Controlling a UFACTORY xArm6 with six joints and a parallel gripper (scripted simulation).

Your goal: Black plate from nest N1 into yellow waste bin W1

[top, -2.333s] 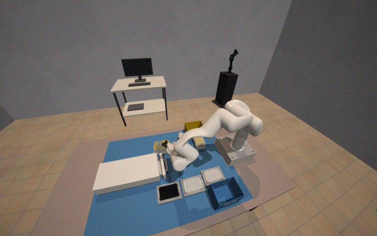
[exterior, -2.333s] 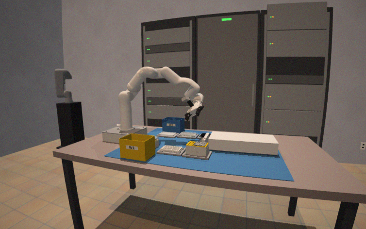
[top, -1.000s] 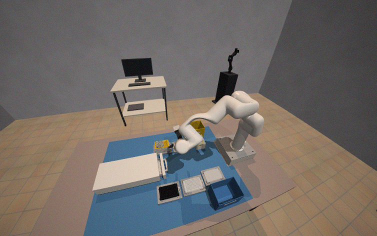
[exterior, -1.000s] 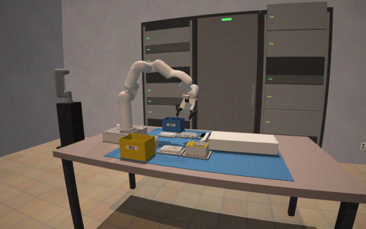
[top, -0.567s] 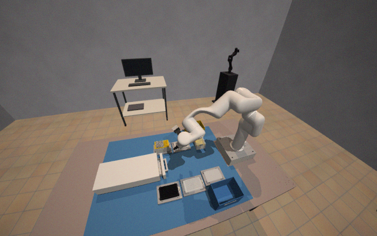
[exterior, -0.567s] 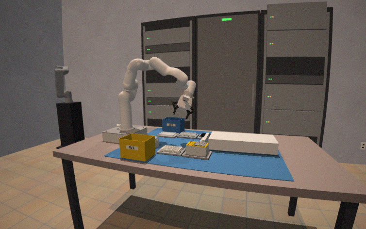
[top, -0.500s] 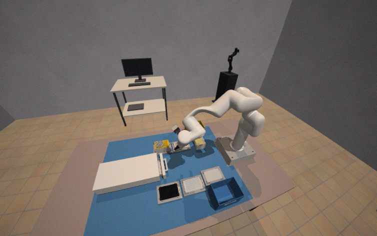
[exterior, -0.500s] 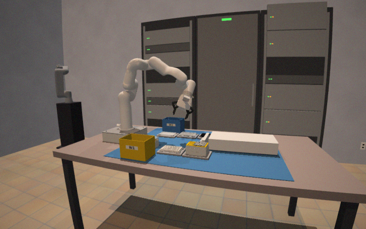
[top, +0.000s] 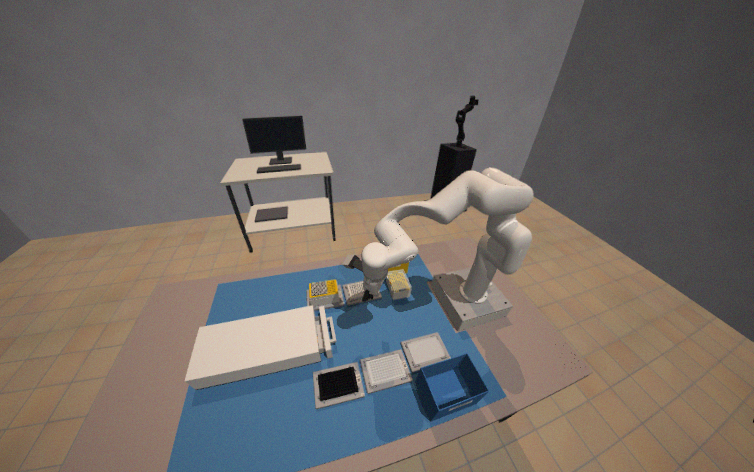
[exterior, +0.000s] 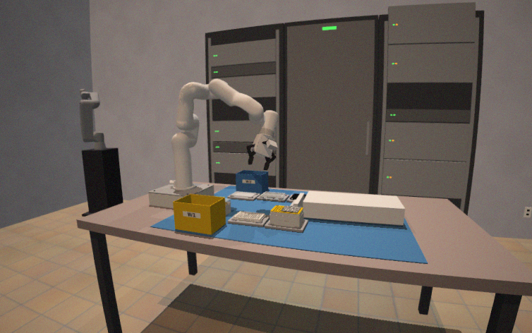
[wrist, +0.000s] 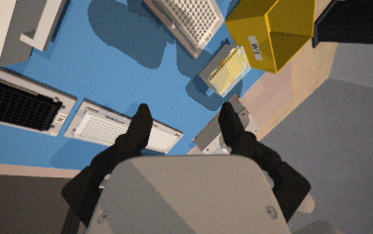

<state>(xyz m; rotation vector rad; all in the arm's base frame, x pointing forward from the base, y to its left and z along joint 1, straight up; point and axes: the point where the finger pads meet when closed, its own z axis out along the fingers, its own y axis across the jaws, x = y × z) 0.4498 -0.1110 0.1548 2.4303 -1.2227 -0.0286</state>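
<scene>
a: where's the black plate (top: 337, 383) right now?

b: sitting in its nest on the blue mat (top: 267, 423), near edge in the top view, just left of a white plate (top: 385, 370). in the wrist view the black plate (wrist: 26, 106) is cut off by the left edge, so you only get part of it.

a: and the gripper (exterior: 260, 159)?

b: hanging in the air well above the mat, fingers spread wide, nothing between them. in the top view the arm's wrist hides most of it.

a: yellow bin?

b: the yellow bin w1 (exterior: 199, 213) stands upright at the left near corner of the mat in the exterior view, label readable. from the top view it's almost fully hidden behind the arm, only a yellow sliver (top: 398, 268) shows. the wrist view shows the bin (wrist: 273, 31) at the upper right, its top cut off by the frame.

a: anything else tough to read?

b: the blue bin (exterior: 251, 181) has a label too small to make out. the white cooler (top: 253, 345) has its drawer end at the right, details blurry.
</scene>
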